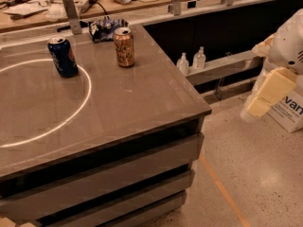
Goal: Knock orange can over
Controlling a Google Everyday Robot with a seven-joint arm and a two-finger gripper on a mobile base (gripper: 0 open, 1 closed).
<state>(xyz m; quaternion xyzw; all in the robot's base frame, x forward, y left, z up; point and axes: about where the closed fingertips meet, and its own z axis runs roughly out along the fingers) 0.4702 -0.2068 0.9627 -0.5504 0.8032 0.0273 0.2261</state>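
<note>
And here we are: the orange can (124,47) stands upright on the table (142,108), toward the far edge, its silver top catching the light. Just behind it, at the back edge, lies a crumpled blue packet (105,28). To the left of the orange can, well apart from it, a dark blue can (62,56) stands upright too, sitting right on the line of a large white ring (85,91) marked across the tabletop; the orange can is outside that ring. Now over to the far right of the view, where the gripper (267,94) hangs off the table, out above the speckled floor and well away from both cans, pale yellow below the white bulk of the arm (289,41). Open or closed? I cannot tell from this angle. It holds nothing that I can see. Beside it on the floor sits a white box (291,111) with dark lettering, and two small clear bottles (182,63) stand on a low ledge beyond the table's corner.
</note>
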